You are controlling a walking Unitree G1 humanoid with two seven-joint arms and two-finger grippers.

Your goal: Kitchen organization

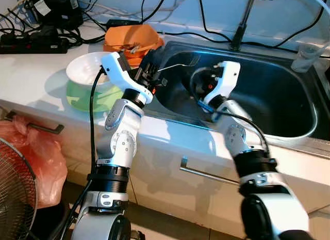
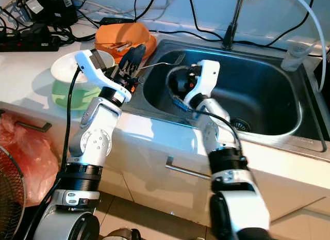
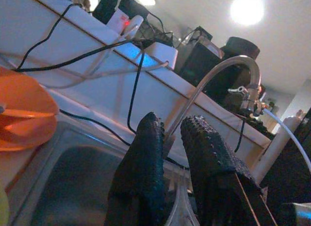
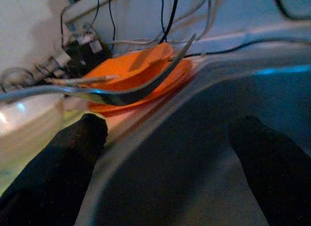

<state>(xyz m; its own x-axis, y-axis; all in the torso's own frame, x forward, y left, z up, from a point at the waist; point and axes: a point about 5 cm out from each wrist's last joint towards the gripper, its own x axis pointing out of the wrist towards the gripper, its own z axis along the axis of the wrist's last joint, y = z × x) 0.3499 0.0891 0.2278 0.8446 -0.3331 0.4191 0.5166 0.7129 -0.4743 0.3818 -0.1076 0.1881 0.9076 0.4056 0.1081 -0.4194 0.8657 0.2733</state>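
Left gripper (image 2: 133, 55) pinches fork (image 2: 166, 63) (seemingly) over steel sink (image 2: 289, 129).

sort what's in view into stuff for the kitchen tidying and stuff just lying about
In play: fork held by left gripper; right gripper open above sink; orange plates; white bowl.

Lying about: power strip, red bag, fan.

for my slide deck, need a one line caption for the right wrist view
Open right gripper above the steel sink, facing a fork held above the rim near orange plates.
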